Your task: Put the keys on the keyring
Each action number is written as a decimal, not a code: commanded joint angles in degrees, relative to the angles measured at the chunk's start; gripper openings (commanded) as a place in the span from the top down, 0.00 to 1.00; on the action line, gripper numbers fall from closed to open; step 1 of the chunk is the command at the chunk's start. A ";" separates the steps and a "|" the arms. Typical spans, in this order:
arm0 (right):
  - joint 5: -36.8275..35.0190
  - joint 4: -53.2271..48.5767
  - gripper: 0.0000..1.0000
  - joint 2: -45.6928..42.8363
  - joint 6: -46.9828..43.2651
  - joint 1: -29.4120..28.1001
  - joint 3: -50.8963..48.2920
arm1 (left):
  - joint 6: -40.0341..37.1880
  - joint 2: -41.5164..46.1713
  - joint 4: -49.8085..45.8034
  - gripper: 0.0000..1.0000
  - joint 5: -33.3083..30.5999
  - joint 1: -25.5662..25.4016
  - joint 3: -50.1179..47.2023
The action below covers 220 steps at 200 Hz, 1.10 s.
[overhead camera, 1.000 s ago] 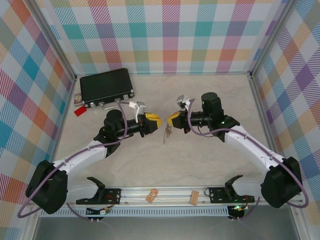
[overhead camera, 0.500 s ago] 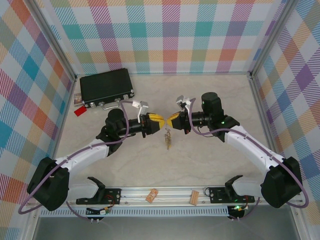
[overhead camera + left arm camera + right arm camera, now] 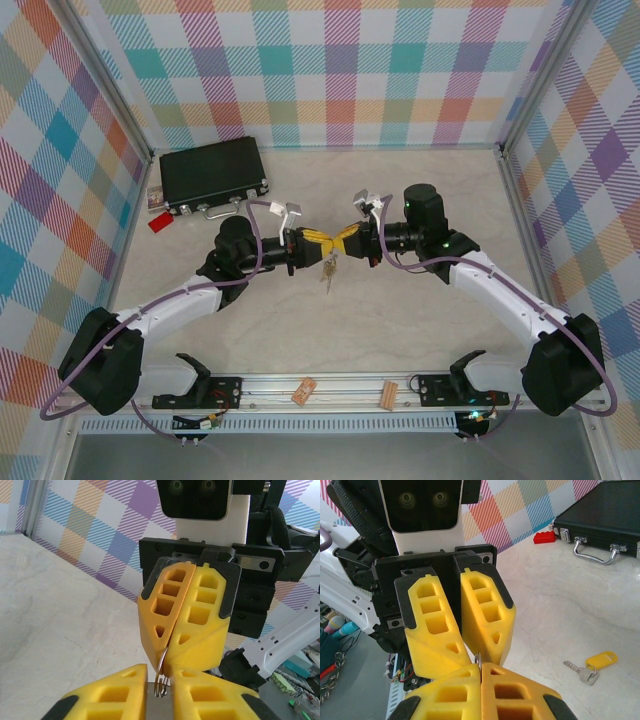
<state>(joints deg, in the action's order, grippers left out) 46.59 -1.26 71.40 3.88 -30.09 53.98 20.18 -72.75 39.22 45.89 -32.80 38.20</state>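
Observation:
My two grippers meet tip to tip above the middle of the table. My right gripper (image 3: 481, 667) is shut on the keyring (image 3: 479, 659), a thin grey wire loop standing edge-on between its yellow pads. My left gripper (image 3: 160, 672) faces it with a narrow gap between its fingers. The keyring (image 3: 161, 679) reaches into that gap without being pinched. A small bunch of keys (image 3: 327, 268) shows just under the fingertips; it hangs from the ring. In the right wrist view a yellow-headed key (image 3: 590, 664) lies on the table.
A black case (image 3: 212, 172) with silver handles lies at the back left, a small red tag (image 3: 159, 223) beside it. Two tan wooden clips (image 3: 303, 391) (image 3: 388, 394) rest on the metal rail at the near edge. Checked walls close in three sides.
My left gripper has moved right until its fingertips meet the right gripper's around the ring. The keys under them have shifted slightly.

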 commanded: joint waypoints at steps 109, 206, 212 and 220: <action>-0.42 11.21 0.74 -3.45 7.26 0.93 -3.89 | 2.69 0.80 6.43 0.95 -1.13 -0.51 0.55; -1.46 48.43 0.80 -2.32 29.70 2.75 -15.94 | 5.74 0.71 10.79 0.95 -1.86 -0.51 0.21; -1.20 48.91 0.81 -2.07 30.02 2.72 -15.87 | 5.67 0.73 10.79 0.95 -1.86 -0.51 0.20; -0.61 49.36 0.81 -1.67 30.30 2.71 -15.55 | 5.66 0.73 10.78 0.95 -1.93 -0.51 0.13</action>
<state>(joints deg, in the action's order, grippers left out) 44.64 39.20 68.86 30.06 -27.53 38.17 25.17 -72.75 46.28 43.88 -32.93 38.09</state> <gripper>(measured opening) 0.194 0.051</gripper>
